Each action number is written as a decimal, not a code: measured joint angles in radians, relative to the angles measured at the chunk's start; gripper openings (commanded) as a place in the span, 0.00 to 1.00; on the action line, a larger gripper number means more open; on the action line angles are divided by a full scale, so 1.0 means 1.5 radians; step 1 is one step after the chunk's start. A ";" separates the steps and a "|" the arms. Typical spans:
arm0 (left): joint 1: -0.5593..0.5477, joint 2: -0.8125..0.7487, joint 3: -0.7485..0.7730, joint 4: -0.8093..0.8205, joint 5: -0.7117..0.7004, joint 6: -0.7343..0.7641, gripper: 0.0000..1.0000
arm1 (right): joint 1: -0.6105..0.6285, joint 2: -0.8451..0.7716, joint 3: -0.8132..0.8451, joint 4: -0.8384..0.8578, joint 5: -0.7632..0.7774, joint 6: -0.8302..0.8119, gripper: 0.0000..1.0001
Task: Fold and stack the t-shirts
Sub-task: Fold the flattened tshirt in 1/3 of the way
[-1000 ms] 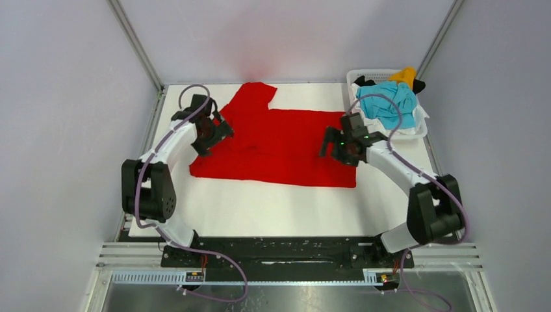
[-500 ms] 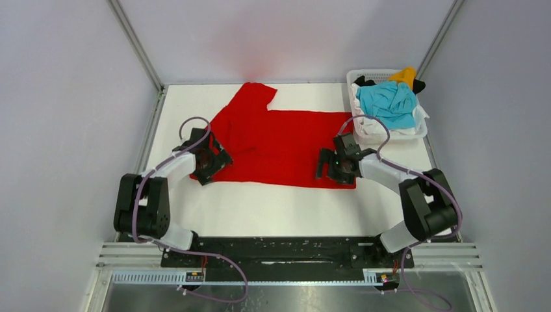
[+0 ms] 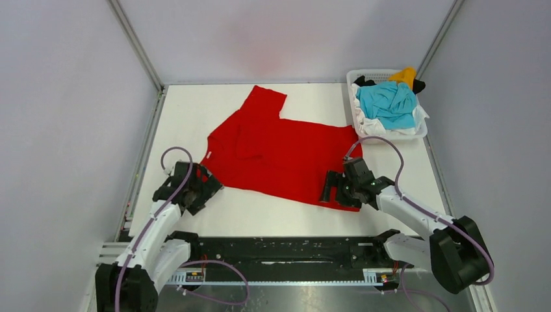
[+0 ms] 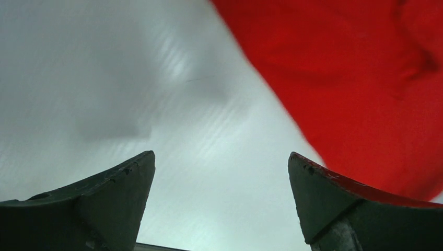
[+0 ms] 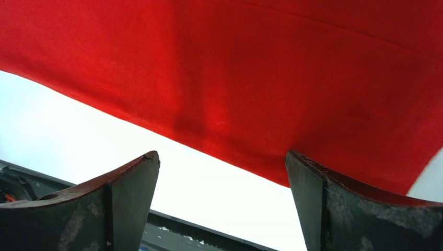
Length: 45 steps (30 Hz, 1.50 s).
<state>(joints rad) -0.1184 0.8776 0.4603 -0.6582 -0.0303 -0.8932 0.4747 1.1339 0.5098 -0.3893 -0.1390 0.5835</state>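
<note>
The large red t-shirt lies spread and skewed on the white table, one sleeve towards the back. My left gripper is open and empty over bare table just off the shirt's near left corner; in the left wrist view the red cloth fills the upper right. My right gripper is open at the shirt's near right corner; in the right wrist view the red hem runs just beyond the fingertips. Turquoise, yellow-orange, black and white shirts are heaped in the basket.
The white plastic basket stands at the back right corner, next to the red shirt's far right edge. Grey walls close in the table on three sides. The black base rail runs along the near edge.
Both arms have drawn back towards the near edge. The red shirt has shifted and turned, its near right corner now closer to the rail. The left gripper now sits off the cloth.
</note>
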 measured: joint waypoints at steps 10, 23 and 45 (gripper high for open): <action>0.000 0.284 0.319 0.151 0.084 0.023 0.99 | 0.001 -0.015 0.053 -0.048 0.015 -0.006 0.99; -0.001 0.554 0.359 0.239 0.077 0.050 0.99 | 0.002 -0.093 0.073 -0.052 0.049 0.000 1.00; -0.006 0.123 0.091 0.025 0.023 0.039 0.99 | 0.002 -0.105 0.084 -0.053 0.064 -0.025 1.00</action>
<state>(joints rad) -0.1276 1.0618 0.5961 -0.6209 0.0044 -0.8345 0.4770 0.9768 0.6361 -0.4686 -0.0429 0.5461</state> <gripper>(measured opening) 0.989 0.993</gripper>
